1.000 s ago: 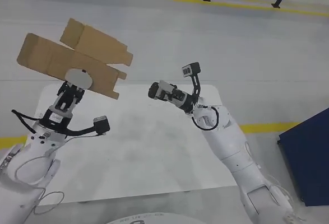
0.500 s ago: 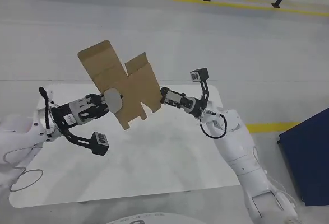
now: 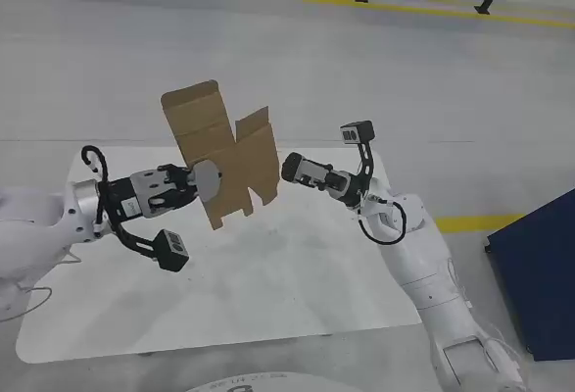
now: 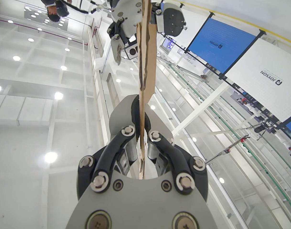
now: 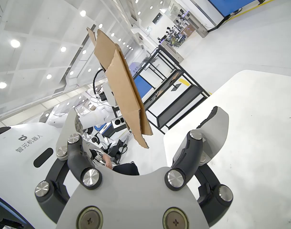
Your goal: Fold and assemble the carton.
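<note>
Carton (image 3: 223, 147) is up in the air, a flat brown corrugated blank, notched flaps at its ends, held roughly level above the white, smooth, round-cornered table (image 3: 267, 284). Edge-on from the left wrist, the carton (image 4: 145, 55) is thin, its fluted core showing. Left gripper (image 3: 204, 183) has it: metal fingers with dark pads (image 4: 135, 110) pinched on the left edge. Right gripper (image 3: 289, 167) sits just beside the far edge, fingers spread wide and holding nothing, with the carton (image 5: 121, 89) facing it.

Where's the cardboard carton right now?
Top view: the carton hangs above the far side of the table, clamped in the left jaws, the open right jaws close beside.
</note>
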Robot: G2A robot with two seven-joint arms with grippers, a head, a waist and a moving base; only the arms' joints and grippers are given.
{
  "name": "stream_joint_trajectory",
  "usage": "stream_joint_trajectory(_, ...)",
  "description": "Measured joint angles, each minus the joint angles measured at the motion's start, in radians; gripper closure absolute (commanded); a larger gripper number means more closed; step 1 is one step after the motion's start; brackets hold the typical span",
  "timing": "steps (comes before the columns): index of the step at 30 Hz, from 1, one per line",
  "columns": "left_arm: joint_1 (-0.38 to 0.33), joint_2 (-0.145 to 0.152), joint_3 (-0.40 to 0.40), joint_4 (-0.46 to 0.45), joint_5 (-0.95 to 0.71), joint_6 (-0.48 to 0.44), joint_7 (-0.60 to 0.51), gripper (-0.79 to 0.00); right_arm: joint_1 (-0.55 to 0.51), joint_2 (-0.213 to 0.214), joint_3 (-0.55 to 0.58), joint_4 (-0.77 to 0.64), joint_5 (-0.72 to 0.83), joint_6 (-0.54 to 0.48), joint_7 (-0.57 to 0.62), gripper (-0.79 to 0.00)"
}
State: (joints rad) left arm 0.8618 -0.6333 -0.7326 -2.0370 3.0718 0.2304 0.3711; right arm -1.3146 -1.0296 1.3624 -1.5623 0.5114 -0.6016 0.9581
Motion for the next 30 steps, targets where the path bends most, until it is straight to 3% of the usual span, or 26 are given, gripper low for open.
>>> stream_joint_trajectory(10, -0.214, 0.051, 0.281, -0.014, 0.000, -0.085, -0.210, 0.000, 0.000, 0.000, 0.000, 0.000, 0.000, 0.000, 0.000, -0.785)
stream_joint_trajectory(19, -0.372, 0.057, 0.518, -0.006, 0.000, -0.134, -0.388, 0.000, 0.000, 0.000, 0.000, 0.000, 0.000, 0.000, 0.000, -0.785)
stream_joint_trajectory(22, -0.336, 0.048, 0.564, 0.017, 0.000, -0.108, -0.507, 0.000, 0.000, 0.000, 0.000, 0.000, 0.000, 0.000, 0.000, -0.785)
stream_joint_trajectory(26, -0.228, 0.028, 0.549, 0.088, -0.111, -0.032, -0.662, 0.000, 0.000, 0.000, 0.000, 0.000, 0.000, 0.000, 0.000, -0.785)
stream_joint_trajectory(30, -0.169, 0.001, 0.526, 0.158, -0.314, 0.065, -0.677, 0.000, 0.000, 0.000, 0.000, 0.000, 0.000, 0.000, 0.000, -0.785)
